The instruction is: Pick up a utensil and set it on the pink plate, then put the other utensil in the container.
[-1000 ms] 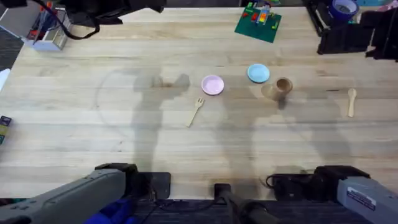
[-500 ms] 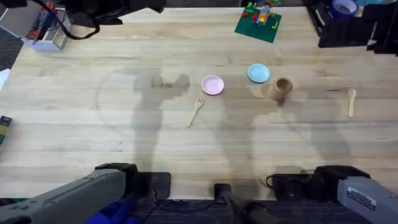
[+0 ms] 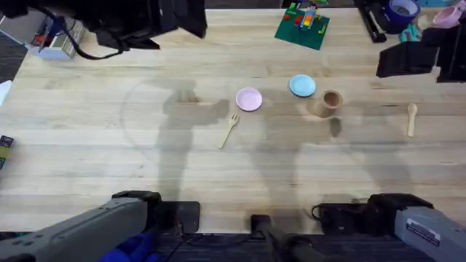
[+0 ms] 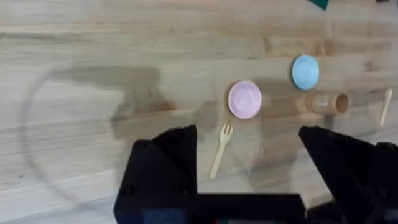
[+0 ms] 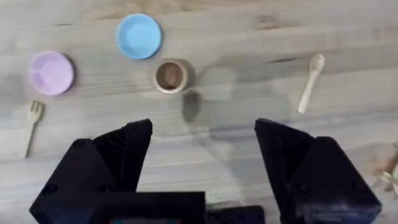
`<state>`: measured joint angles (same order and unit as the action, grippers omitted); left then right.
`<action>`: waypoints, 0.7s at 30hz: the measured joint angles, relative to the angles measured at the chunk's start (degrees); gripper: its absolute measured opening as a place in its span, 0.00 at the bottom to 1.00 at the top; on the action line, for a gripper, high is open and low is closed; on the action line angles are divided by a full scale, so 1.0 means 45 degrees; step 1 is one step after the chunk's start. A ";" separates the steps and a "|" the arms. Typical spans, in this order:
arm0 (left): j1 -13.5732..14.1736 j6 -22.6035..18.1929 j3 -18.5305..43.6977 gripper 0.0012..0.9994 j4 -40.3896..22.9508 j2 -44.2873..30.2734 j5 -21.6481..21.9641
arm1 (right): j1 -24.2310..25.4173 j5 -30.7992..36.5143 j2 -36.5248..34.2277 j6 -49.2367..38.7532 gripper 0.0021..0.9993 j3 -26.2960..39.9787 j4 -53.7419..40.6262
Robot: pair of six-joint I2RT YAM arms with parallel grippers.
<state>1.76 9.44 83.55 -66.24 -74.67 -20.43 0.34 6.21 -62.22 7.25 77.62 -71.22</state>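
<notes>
Both grippers, left (image 4: 249, 168) and right (image 5: 202, 165), spread apart, holding nothing. Wooden fork (image 3: 229, 129) beside pink plate (image 3: 249, 99); wooden spoon (image 3: 411, 118) well apart from brown cup (image 3: 331, 100).

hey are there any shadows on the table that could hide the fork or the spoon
Overhead: broad soft arm shadows cross the table; one edge falls near the fork, which stays readable, and the spoon lies in faint shade. Left wrist: a dark patch sits beside the pink plate. Right wrist: a small shadow beside the container.

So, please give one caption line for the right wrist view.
Open right pincer above fork, pink plate, blue plate, cup, spoon.
</notes>
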 joint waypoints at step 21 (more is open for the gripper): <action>0.3822 -0.0281 0.0005 0.99 -0.1430 0.0000 0.0880 | 0.0000 0.0768 0.0000 0.0302 1.00 0.0000 -0.0136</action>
<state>18.96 8.18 83.57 -72.67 -74.67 -16.47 0.34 9.67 -62.22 8.61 77.62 -71.83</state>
